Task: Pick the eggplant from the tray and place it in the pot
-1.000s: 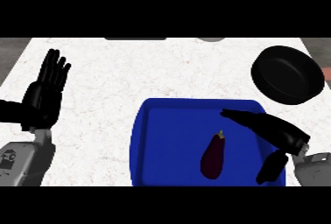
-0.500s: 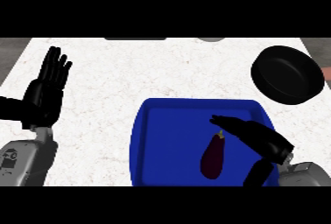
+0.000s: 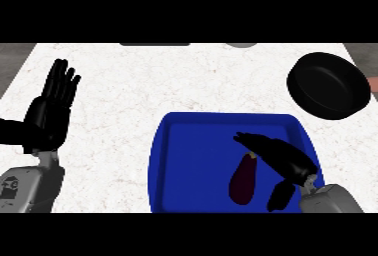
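Observation:
A dark purple eggplant [image 3: 244,178] lies lengthwise in the blue tray [image 3: 188,165], right of the tray's middle. My right hand [image 3: 284,159] hovers over the tray just right of the eggplant, fingers stretched toward its stem end and thumb hanging down beside it, open and holding nothing. The black pot [image 3: 328,85] sits at the counter's far right, beyond the tray. My left hand [image 3: 50,107] rests open at the left edge, fingers up.
The white speckled counter [image 3: 148,85] stretches between my left hand and the tray. A dark strip [image 3: 155,44] and a grey round object [image 3: 240,44] sit at the counter's far edge.
My right hand has moved left and nearer across the tray, closing in beside the eggplant. The eggplant, pot and left hand have not moved.

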Robot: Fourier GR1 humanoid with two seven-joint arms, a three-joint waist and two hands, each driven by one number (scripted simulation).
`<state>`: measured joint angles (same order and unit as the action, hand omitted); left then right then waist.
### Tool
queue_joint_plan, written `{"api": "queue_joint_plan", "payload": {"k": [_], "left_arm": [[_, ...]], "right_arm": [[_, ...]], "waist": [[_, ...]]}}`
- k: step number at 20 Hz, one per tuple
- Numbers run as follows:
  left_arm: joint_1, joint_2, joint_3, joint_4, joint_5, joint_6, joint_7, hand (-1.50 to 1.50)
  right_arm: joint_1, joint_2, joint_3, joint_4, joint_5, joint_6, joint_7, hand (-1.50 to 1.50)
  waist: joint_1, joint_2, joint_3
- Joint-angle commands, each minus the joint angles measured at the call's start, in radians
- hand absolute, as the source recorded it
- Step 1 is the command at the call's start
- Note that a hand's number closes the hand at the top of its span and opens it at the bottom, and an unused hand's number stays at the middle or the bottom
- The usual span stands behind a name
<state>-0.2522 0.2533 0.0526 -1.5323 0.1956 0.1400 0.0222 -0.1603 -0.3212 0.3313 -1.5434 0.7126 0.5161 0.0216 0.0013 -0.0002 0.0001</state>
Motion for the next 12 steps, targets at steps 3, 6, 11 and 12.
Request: {"api": "queue_joint_plan", "payload": {"k": [3, 6, 11, 12], "left_arm": [[0.004, -0.007, 0.013, -0.063, -0.019, 0.000, 0.053, 0.00], [-0.079, -0.035, 0.028, 0.046, -0.029, -0.004, 0.010, 0.00], [0.005, -0.057, 0.011, 0.009, -0.067, -0.019, -0.018, 0.00], [-0.053, -0.054, 0.031, 0.000, -0.046, -0.002, 0.049, 0.00]], "right_arm": [[-0.053, 0.107, 0.027, 0.163, 0.098, -0.078, -0.029, -1.50], [-0.075, 0.109, 0.001, 0.244, 0.115, -0.102, -0.104, -1.50], [-0.068, 0.153, 0.011, 0.280, 0.153, -0.101, -0.121, -1.50], [-0.055, 0.160, 0.004, 0.275, 0.141, -0.103, -0.137, -1.50]], "waist": [[0.004, 0.000, 0.000], [0.000, 0.001, 0.000], [0.001, 0.001, 0.000], [-0.001, 0.001, 0.000]]}}
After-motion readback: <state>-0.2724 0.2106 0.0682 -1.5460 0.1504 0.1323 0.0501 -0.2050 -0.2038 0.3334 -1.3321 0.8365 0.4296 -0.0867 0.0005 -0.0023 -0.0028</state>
